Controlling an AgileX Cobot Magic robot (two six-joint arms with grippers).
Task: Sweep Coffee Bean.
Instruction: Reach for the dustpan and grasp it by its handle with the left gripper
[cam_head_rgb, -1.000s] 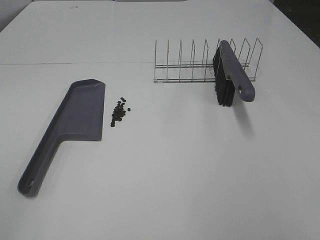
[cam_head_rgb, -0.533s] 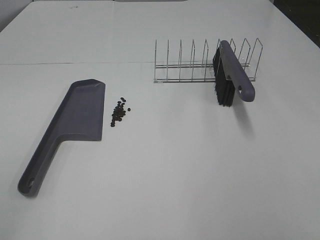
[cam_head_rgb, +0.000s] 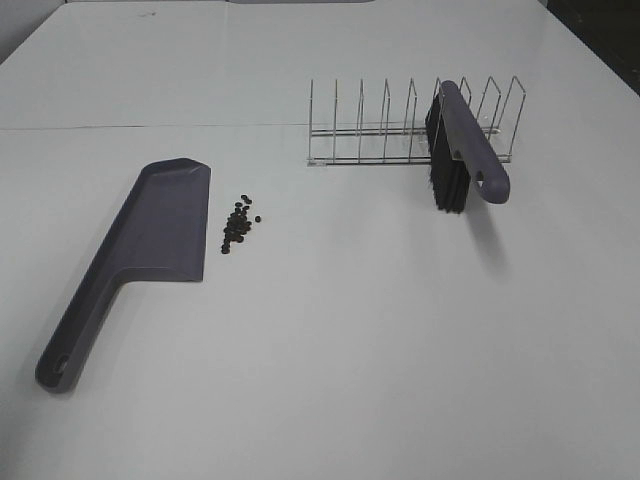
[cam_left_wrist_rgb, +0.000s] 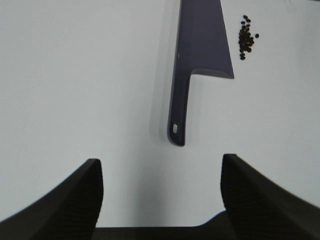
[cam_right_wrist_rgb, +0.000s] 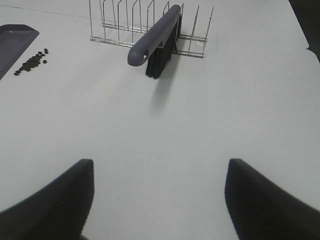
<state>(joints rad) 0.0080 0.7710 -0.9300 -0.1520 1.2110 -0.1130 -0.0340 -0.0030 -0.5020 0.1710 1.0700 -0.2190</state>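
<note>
Dark coffee beans (cam_head_rgb: 238, 222) scatter easily; take the brush (cam_head_rgb: 470, 140) at two o'clock by its handle. Your left claw (cam_left_wrist_rgb: 161, 161), right claw (cam_right_wrist_rgb: 160, 162) gape.

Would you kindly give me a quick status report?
Left gripper open, right gripper open, both empty. Coffee beans heaped beside dustpan, nothing between. Brush resting in wire rack.
</note>
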